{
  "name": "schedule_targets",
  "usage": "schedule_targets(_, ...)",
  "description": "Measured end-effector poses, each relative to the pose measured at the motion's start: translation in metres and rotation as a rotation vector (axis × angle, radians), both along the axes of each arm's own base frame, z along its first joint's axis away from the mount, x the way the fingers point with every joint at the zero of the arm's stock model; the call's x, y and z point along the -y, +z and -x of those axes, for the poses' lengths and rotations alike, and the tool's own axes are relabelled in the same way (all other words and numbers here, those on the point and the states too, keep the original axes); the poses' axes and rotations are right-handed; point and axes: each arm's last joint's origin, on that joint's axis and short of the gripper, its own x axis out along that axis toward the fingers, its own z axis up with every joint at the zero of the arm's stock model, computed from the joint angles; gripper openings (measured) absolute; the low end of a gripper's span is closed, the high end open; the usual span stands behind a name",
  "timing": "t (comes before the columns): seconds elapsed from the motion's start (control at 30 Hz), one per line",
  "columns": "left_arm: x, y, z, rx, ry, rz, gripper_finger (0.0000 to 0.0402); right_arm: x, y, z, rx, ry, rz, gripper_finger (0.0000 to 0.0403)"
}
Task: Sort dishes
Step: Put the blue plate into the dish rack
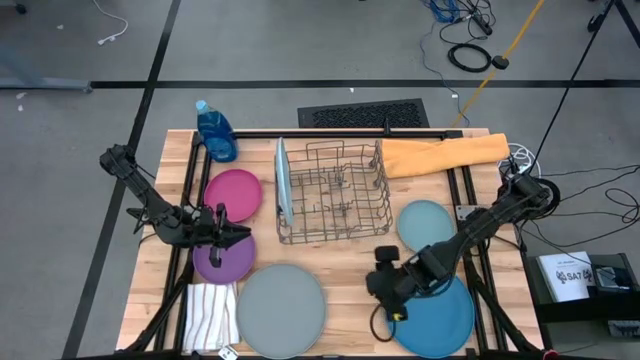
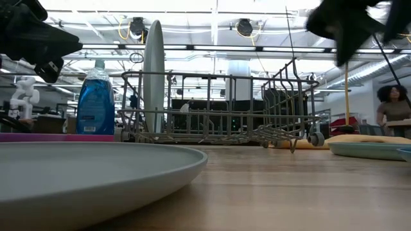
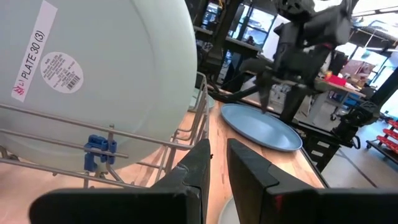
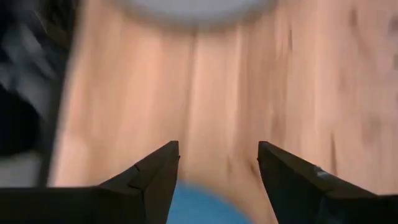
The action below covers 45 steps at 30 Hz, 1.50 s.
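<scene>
One light blue plate (image 1: pixel 282 180) is racked upright at the left end of the wire dish rack (image 1: pixel 335 190); five are still flat on the table. I judge the dark blue plate (image 1: pixel 440 318), near right, is next. My right gripper (image 1: pixel 390 292) hovers over its left edge, fingers half open, holding nothing. Next move calls for dropping onto the rim and pinching. Left gripper (image 1: pixel 232 232) waits above the purple plate (image 1: pixel 222 260), fingers nearly closed, empty.

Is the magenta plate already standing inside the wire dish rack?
No, the magenta plate lies flat on the table left of the wire dish rack; only a light blue plate stands in it.
</scene>
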Motion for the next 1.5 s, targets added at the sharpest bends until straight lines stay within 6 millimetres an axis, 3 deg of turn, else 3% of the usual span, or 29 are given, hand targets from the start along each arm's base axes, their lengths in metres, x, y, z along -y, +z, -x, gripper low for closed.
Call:
schedule_targets(0.2,0.000,0.000,0.000,0.000,0.000,0.000,0.0055,0.006,-0.011,0.017,-0.184,0.067,0.158,0.0212)
schedule_targets(0.33,0.000,0.000,0.000,0.000,0.000,-0.001,0.0055,0.011,-0.020,0.015,-0.209,0.103,0.137,0.0212)
schedule_targets(0.83,0.000,0.000,0.000,0.000,0.003,-0.001,0.0055,0.017,-0.084,0.000,-0.386,0.269,0.198,0.0203)
schedule_targets(1.03,0.000,0.000,0.000,0.000,0.003,-0.001,0.0055,0.016,-0.097,-0.006,-0.420,0.347,0.134,0.0150)
schedule_targets(1.3,0.000,0.000,0.000,-0.003,0.004,-0.011,0.0055,0.016,-0.098,-0.007,-0.423,0.308,0.119,0.0020)
schedule_targets(1.5,0.000,0.000,0.000,-0.003,0.004,-0.010,0.0055,0.016,-0.098,-0.007,-0.419,0.255,0.125,0.0003)
